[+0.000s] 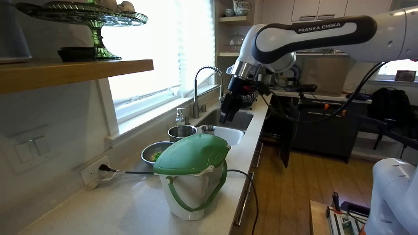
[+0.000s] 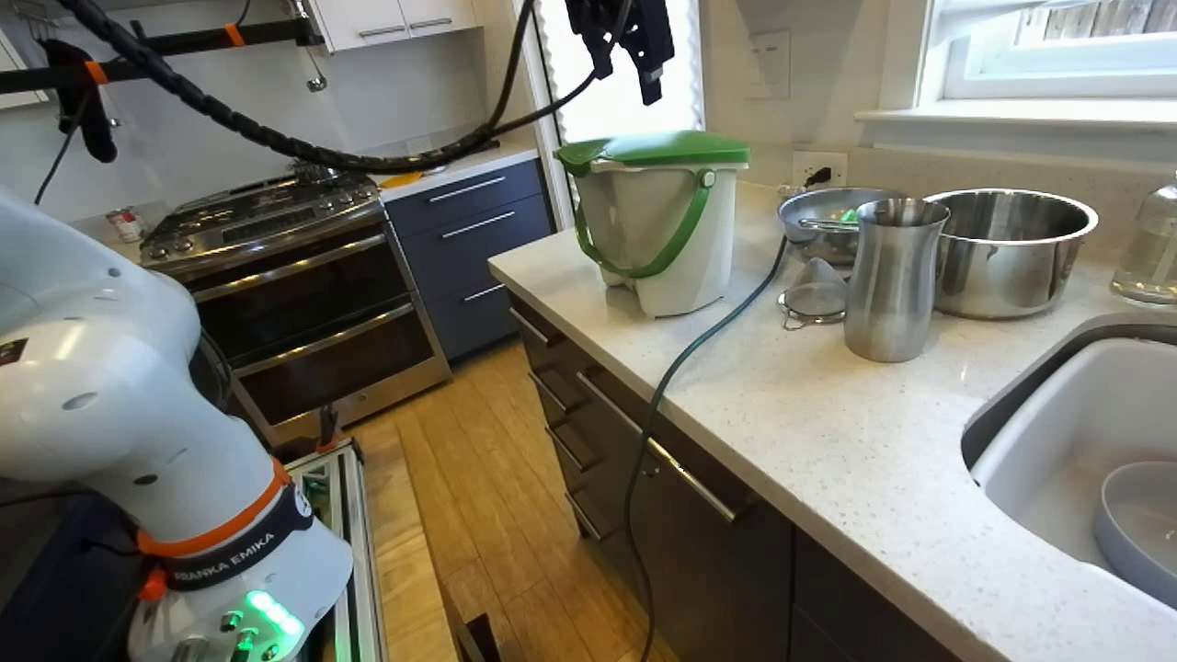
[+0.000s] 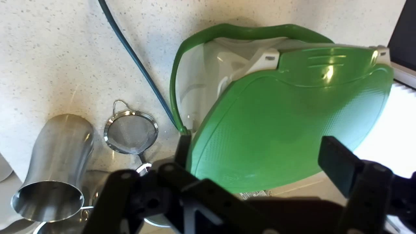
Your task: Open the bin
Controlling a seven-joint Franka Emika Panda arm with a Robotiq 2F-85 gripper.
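The bin is a white tapered pail [image 1: 183, 192] with a green domed lid [image 1: 196, 151] and a green handle hanging down its side. It stands upright on the counter, lid down, in both exterior views [image 2: 685, 244]. In the wrist view the green lid [image 3: 286, 120] fills the middle, with a raised tab at its upper edge between two white hinge-like corners. My gripper [image 1: 227, 118] is open and empty. It hangs above the bin, apart from it, in an exterior view [image 2: 628, 81]. In the wrist view its fingers [image 3: 256, 146] are spread wide over the lid.
Beside the bin stand a metal bowl [image 2: 828, 225], a steel pot [image 2: 998, 276], a tall metal cup [image 2: 887, 294] and a small strainer [image 2: 817, 296]. A dark cable [image 2: 685, 359] crosses the counter. A sink [image 2: 1076, 432] lies beyond. A wooden shelf [image 1: 98, 73] juts from the wall.
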